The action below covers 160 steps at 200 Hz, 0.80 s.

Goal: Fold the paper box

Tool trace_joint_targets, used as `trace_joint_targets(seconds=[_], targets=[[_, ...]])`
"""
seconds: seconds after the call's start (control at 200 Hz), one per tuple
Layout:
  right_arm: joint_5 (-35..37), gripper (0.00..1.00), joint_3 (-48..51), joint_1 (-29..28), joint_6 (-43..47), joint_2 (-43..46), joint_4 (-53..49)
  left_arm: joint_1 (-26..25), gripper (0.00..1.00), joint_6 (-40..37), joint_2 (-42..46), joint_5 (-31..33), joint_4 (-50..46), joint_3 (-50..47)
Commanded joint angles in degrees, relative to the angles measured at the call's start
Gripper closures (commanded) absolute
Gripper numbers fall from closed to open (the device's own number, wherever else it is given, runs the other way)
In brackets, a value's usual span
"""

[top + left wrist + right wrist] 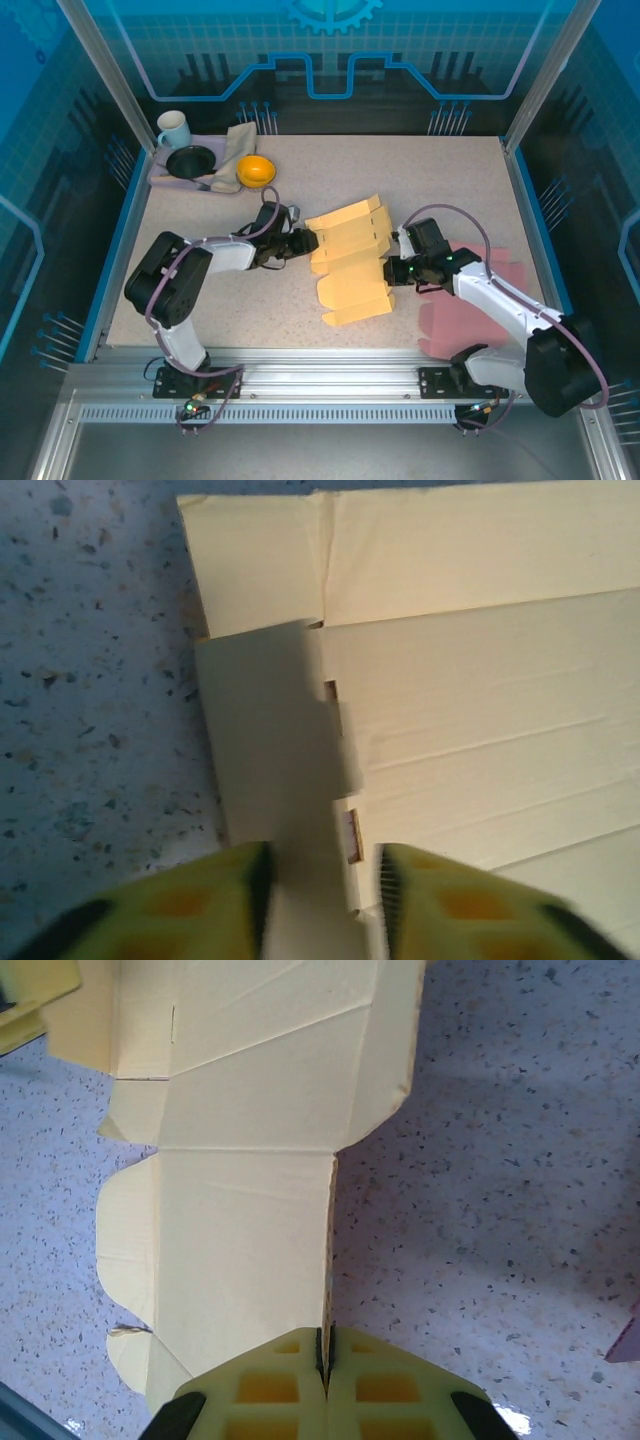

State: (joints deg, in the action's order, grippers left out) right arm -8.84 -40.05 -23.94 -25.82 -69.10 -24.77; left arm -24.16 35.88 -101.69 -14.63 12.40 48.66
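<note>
As arms (215,255) angle inward, right fingers (270,1390) pinch box (250,1210), left fingers (180,910) straddle flap (270,740)

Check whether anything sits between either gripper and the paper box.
Nothing visible does. The right gripper is pinched on the right edge of the paper box; the left gripper straddles a flap on its left side.

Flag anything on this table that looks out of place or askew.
Nothing is spilled or torn. The flat yellow paper box lies skewed on the table, with one flap standing up, pinched in the shut right pincer. A pink sheet lies under the right arm, with no visible part in the folding.
</note>
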Motion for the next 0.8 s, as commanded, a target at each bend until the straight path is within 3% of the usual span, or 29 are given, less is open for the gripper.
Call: trace_joint_targets(seconds=[0.0,0.045,0.13,0.17,0.285,0.395,0.52,0.66,0.795], targets=[[-2.6,1.00,0.3,0.9,1.9,1.2,2.1,-0.1,1.00,-1.6,2.1,-0.1,1.7,0.7],[-2.3,1.00,-0.2,1.2,2.6,1.7,2.0,-0.1,1.00,-3.3,5.4,2.6,0.7,0.4],[-1.3,0.88,-2.7,2.4,5.0,2.5,1.1,-0.1,1.00,-9.0,12.2,7.3,-3.2,1.2],[-0.6,0.81,-4.6,3.3,5.9,2.7,0.4,-0.2,1.00,-11.9,15.0,8.5,-5.5,2.3],[0.2,0.49,-9.9,7.5,6.4,2.5,-0.4,-0.1,1.00,-17.6,20.9,10.4,-11.6,5.5],[1.5,0.37,-17.0,10.9,9.4,1.7,1.7,-0.1,1.00,-21.6,26.7,13.3,-13.2,5.3],[-6.3,0.32,-24.7,12.2,19.7,-1.2,8.7,-0.2,1.00,-26.4,32.5,14.9,-11.6,3.1],[-21.0,0.33,-33.4,12.1,36.0,-7.9,15.0,-0.2,1.00,-31.3,35.1,12.5,-14.8,5.3],[-33.4,0.37,-40.4,11.1,59.9,-15.1,11.7,-2.3,1.00,-38.7,37.7,11.6,-19.7,7.7]])
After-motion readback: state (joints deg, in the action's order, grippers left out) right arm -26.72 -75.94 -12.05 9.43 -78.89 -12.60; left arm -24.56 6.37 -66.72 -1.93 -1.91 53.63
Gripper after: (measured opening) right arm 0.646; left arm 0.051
